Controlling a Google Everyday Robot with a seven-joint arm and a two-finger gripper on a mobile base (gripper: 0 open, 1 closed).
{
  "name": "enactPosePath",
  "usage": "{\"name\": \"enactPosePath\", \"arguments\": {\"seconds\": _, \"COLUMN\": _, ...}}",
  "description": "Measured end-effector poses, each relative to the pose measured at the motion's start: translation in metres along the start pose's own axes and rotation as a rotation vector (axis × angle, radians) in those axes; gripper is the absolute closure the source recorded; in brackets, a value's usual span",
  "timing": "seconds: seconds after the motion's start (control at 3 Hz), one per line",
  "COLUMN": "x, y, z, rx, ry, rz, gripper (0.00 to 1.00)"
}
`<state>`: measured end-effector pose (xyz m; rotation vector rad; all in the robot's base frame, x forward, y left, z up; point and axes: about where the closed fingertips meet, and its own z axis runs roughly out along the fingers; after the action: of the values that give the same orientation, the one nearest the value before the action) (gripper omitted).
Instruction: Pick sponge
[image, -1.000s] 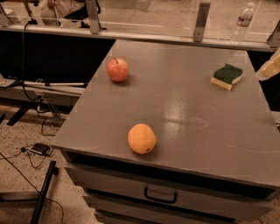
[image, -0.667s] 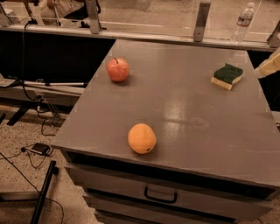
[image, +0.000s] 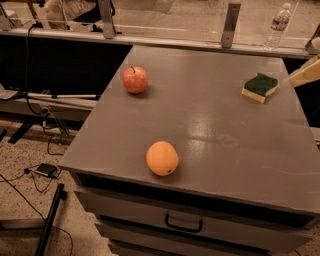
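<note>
The sponge (image: 260, 87), dark green on top over pale yellow foam, lies flat on the grey cabinet top (image: 215, 130) near its far right corner. My gripper (image: 305, 75) shows only as a pale tan piece at the right edge of the camera view. It is just right of the sponge, well above its height, and does not touch it. Most of the gripper is out of view.
A red apple (image: 135, 79) sits at the far left of the top and an orange (image: 162, 158) near the front edge. A water bottle (image: 278, 20) stands on the ledge behind. A drawer handle (image: 183, 223) is below, and cables lie on the floor at left.
</note>
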<state>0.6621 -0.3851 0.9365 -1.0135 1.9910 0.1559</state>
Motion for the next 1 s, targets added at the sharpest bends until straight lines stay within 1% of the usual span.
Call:
{"name": "enactPosePath", "arguments": {"seconds": 0.33, "x": 0.0, "y": 0.0, "z": 0.002, "rx": -0.007, "ry": -0.012, "rz": 0.014, "gripper": 0.0}}
{"name": "enactPosePath", "arguments": {"seconds": 0.67, "x": 0.0, "y": 0.001, "z": 0.009, "rx": -0.039, "ry": -0.067, "rz": 0.077, "gripper": 0.0}}
{"name": "enactPosePath", "arguments": {"seconds": 1.0, "x": -0.001, "y": 0.007, "z": 0.024, "rx": -0.089, "ry": -0.103, "rz": 0.15, "gripper": 0.0}}
